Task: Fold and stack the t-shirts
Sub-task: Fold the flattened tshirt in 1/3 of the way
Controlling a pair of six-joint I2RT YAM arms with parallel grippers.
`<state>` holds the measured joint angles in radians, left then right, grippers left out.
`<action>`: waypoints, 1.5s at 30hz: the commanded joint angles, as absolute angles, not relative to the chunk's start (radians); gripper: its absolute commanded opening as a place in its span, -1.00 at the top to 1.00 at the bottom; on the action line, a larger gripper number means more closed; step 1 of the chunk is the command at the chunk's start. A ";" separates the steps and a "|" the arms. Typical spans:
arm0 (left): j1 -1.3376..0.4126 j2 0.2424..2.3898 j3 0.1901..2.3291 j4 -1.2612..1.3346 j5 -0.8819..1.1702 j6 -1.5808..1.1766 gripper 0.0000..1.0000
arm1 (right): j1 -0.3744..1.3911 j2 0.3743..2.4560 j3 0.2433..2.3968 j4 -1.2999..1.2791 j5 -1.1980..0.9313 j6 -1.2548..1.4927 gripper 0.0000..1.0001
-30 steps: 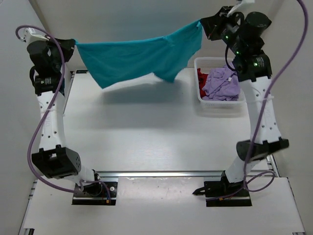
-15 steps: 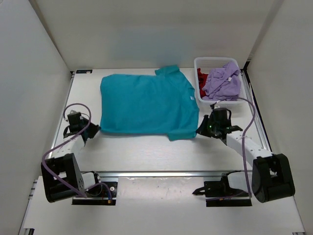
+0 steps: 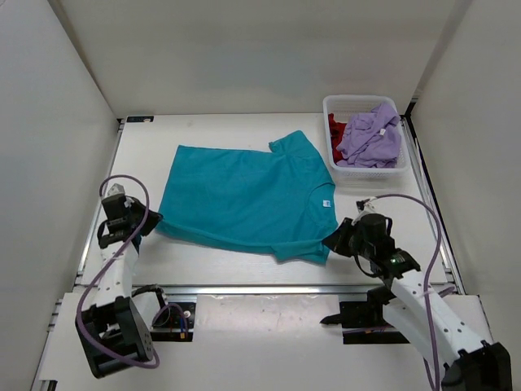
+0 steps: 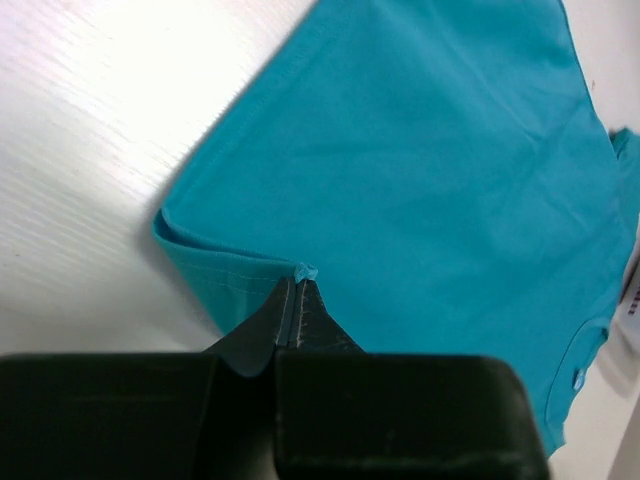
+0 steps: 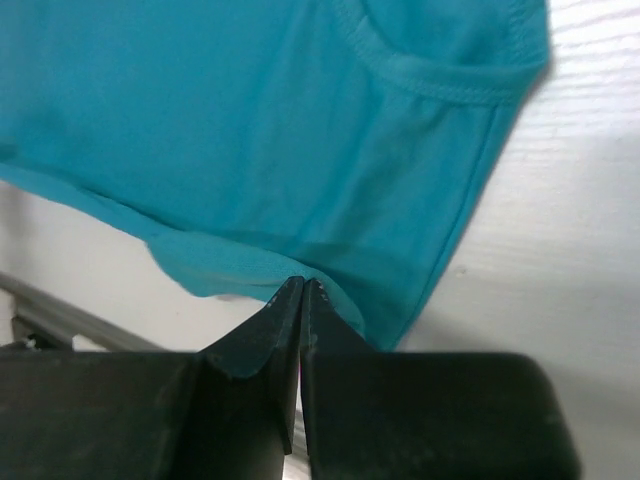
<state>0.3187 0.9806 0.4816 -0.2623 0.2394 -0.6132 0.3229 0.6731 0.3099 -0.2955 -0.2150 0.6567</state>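
The teal t-shirt lies spread flat on the table, neck to the right. My left gripper is shut on its near-left hem corner; the left wrist view shows a tuft of teal cloth pinched at my shut tips. My right gripper is shut on the near-right sleeve edge; the right wrist view shows the teal cloth gripped at my closed tips. The lavender shirt and the dark red shirt lie crumpled in the basket.
A white mesh basket stands at the far right of the table. White walls enclose the table on three sides. A metal rail runs along the near edge by the arm bases.
The teal shirt, held stretched in the air a second ago, now lies on the table. Both grippers have pulled it toward the near edge, still holding its corners.
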 commanded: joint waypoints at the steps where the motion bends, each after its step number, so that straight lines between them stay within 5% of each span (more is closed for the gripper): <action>1: 0.262 0.913 0.466 -0.301 0.212 -0.563 1.00 | 0.357 0.604 0.288 -0.362 -0.190 0.732 0.99; 25: 0.181 1.443 0.715 -0.077 0.153 -0.778 1.00 | 0.129 1.399 0.799 -0.060 -0.307 0.529 1.00; 37: 0.242 1.540 0.758 -0.020 0.175 -0.816 0.66 | 0.106 1.640 0.976 -0.014 -0.305 0.528 0.99; 39: 0.244 1.510 0.750 -0.012 0.173 -0.815 0.37 | 0.110 1.649 1.003 -0.014 -0.311 0.528 0.93; 41: 0.242 1.476 0.753 -0.018 0.163 -0.802 0.29 | 0.115 1.640 1.009 -0.012 -0.307 0.522 0.80; 45: 0.252 1.378 0.729 -0.022 0.147 -0.808 0.01 | 0.112 1.568 0.974 -0.018 -0.288 0.517 0.22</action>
